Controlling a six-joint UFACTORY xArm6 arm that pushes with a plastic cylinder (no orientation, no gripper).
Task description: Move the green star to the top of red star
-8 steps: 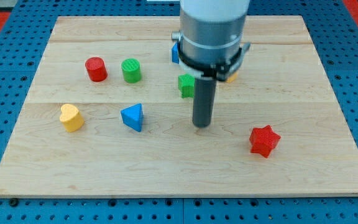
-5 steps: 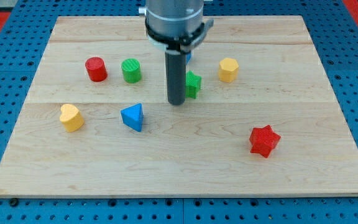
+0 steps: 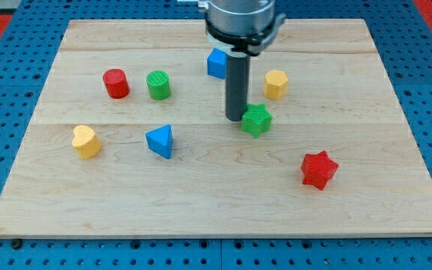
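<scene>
Counting blocks: eight on the board (image 3: 396,150).
Stars: green star (image 3: 256,119), centre; red star (image 3: 319,169), lower right.
Others: two blue, two yellow, red cylinder (image 3: 115,82), green cylinder (image 3: 158,85).
Star heading: no clear long axis.
My tip (image 3: 235,118): bare rod, touching the green star's left.

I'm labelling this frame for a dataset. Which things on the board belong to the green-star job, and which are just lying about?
In the job:
green star
red star
my tip, at the green star's left edge

Lying about:
red cylinder
green cylinder
blue cube
yellow hexagonal block
yellow heart
blue triangle
</scene>
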